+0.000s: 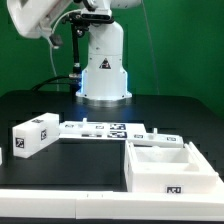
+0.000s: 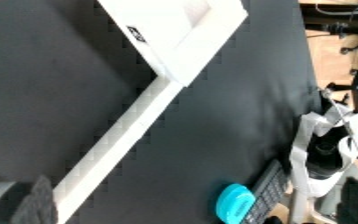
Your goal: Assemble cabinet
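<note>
Where the worktop (image 1: 55, 108) reaches its front corner on the exterior view's right, the cabinet shell (image 1: 168, 170) stands with its open compartments facing up. A smaller white block (image 1: 35, 135) lies well apart, near the edge on the exterior view's left. The marker board (image 1: 105, 129) lies flat between them, in front of the robot base (image 1: 104, 70). High above, the claw (image 2: 16, 203) is spread wide and holds nothing.

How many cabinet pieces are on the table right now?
4: a tagged block at the exterior view's left, two doors in the middle and the open shell at its right. The block may be more than one piece; others may be hidden.
</note>
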Motion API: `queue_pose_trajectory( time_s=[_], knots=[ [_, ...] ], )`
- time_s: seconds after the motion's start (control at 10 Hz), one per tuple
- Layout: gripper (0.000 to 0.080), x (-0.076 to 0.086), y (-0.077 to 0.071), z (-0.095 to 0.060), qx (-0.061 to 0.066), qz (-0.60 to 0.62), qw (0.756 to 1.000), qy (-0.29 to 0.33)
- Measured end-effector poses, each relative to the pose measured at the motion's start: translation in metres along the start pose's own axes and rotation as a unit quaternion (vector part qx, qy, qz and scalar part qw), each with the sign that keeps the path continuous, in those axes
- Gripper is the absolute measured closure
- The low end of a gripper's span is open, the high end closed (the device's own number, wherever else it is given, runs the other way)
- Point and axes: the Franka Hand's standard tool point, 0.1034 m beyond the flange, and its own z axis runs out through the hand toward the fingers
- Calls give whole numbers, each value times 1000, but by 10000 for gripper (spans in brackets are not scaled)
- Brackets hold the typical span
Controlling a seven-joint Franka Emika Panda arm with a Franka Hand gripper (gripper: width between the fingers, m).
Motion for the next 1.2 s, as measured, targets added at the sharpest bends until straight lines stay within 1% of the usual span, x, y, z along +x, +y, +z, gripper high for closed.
queue_pose_trajectory(
  time_s=[0.1,0.6,0.7,0.8,0.9,1.0,1.1,1.2],
  knots=[
    [3,-8,7,4,8,24,1000,-4],
    [3,-8,16,10,-6,20,1000,-9],
    [3,-8,24,8,-11,9,1000,-20],
    [3,-3,24,5,-16,4,999,-49],
    [3,11,15,3,-30,-5,998,-60],
    [3,21,5,10,-38,-18,997,-67],
    [3,32,0,25,-56,-16,995,-80],
    [3,44,-12,40,-81,-11,992,-97]
  ],
)
